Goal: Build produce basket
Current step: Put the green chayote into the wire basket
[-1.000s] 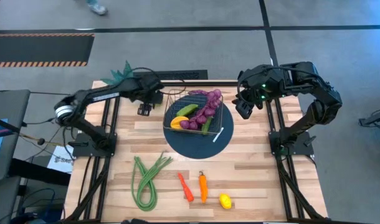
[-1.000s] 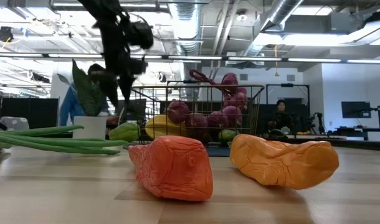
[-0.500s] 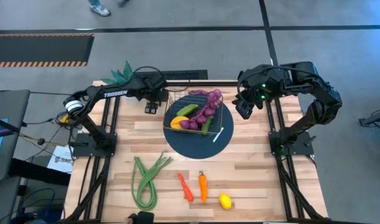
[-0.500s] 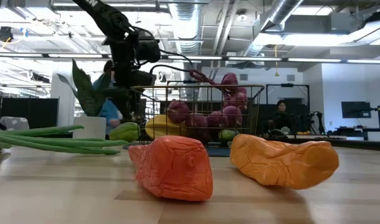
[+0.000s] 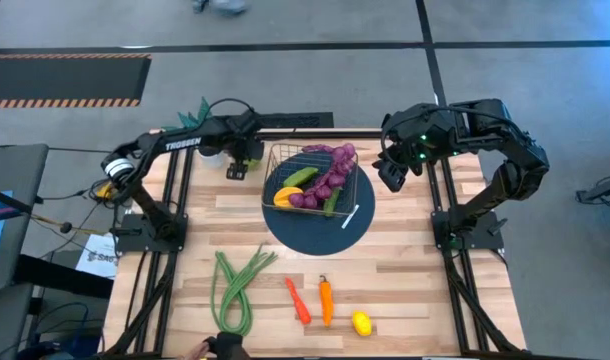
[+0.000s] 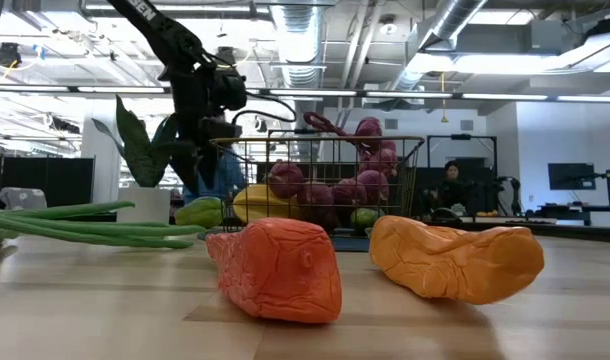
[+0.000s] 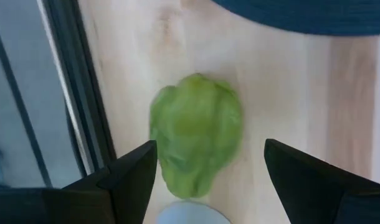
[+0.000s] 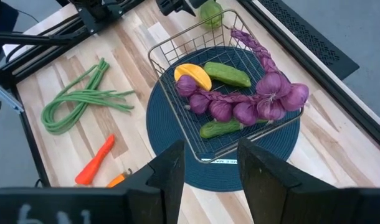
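Observation:
The wire basket (image 5: 315, 180) stands on the dark blue mat (image 5: 320, 228). It holds the purple onion string (image 5: 330, 170), a green cucumber (image 5: 298, 177), a yellow-orange piece (image 5: 284, 196) and another green piece (image 5: 331, 203). A green fruit (image 7: 196, 134) lies on the table by the basket's far-left corner (image 8: 210, 12). My left gripper (image 7: 205, 186) hovers open over it, a finger on each side, apart from it. My right gripper (image 8: 218, 168) (image 5: 390, 172) waits open, right of the basket. The green beans (image 5: 235, 290), red pepper (image 5: 298, 300), orange pepper (image 5: 326, 300) and lemon (image 5: 361, 322) lie near the near edge.
The spiky plant (image 5: 190, 120) in its white pot (image 6: 145, 205) stands at the far-left corner, close to my left arm. A white tag (image 5: 350, 215) lies on the mat. Bare wood shows between the mat and the near-edge produce. People show in the room beyond (image 6: 450, 185).
My left arm has lowered its gripper slightly, beside the basket's far-left corner. The produce and basket have kept still.

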`<action>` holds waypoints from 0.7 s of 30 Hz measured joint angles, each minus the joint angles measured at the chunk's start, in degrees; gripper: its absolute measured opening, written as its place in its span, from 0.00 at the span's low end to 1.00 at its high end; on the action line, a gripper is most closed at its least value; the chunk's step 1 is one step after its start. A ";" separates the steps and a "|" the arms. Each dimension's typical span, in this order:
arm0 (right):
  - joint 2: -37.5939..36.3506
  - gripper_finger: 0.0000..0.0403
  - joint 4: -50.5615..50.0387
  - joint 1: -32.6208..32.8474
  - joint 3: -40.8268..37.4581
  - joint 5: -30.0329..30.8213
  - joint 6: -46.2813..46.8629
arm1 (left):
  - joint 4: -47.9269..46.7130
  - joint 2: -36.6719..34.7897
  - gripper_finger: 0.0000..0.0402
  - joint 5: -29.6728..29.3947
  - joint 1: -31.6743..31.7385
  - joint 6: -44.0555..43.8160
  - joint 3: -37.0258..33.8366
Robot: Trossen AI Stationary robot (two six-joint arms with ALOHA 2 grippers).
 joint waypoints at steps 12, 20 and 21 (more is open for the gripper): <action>0.00 0.40 0.48 0.02 0.00 0.00 0.88 | 3.77 5.17 0.70 1.09 0.77 -0.50 0.32; 0.00 0.41 0.44 0.01 0.00 0.00 1.07 | 2.44 6.09 0.62 0.97 0.40 -2.59 -0.03; 0.00 0.41 0.46 0.02 0.00 0.00 1.07 | 2.40 6.09 0.58 0.83 0.40 -3.19 -0.03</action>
